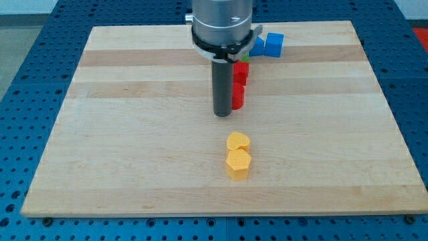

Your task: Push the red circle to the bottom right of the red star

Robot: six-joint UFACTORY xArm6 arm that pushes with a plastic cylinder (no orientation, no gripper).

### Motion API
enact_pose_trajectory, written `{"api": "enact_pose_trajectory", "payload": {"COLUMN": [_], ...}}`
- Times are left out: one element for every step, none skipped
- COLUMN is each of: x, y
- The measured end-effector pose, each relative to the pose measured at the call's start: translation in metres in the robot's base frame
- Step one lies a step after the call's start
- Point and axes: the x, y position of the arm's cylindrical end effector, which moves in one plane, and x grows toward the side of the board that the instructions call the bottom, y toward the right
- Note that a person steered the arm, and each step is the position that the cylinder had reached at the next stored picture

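Note:
My tip [222,114] rests on the board just left of two red blocks, and the rod partly hides them. The lower red block [238,96] touches or nearly touches the rod's right side. The upper red block [241,72] sits directly above it toward the view's top. I cannot tell which one is the circle and which the star. A sliver of a green block [245,59] shows just above the upper red block.
Two blue blocks [269,45] sit near the board's top edge, right of the arm. Two yellow blocks, one [237,141] above the other [238,163], stand below my tip toward the view's bottom. The wooden board [100,134] ends in a blue perforated table.

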Motion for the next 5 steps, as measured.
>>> {"api": "enact_pose_trajectory", "payload": {"x": [-0.005,-0.007,-0.011,-0.029,-0.045], "y": [-0.020,-0.017,0.022,0.043,0.052]}}
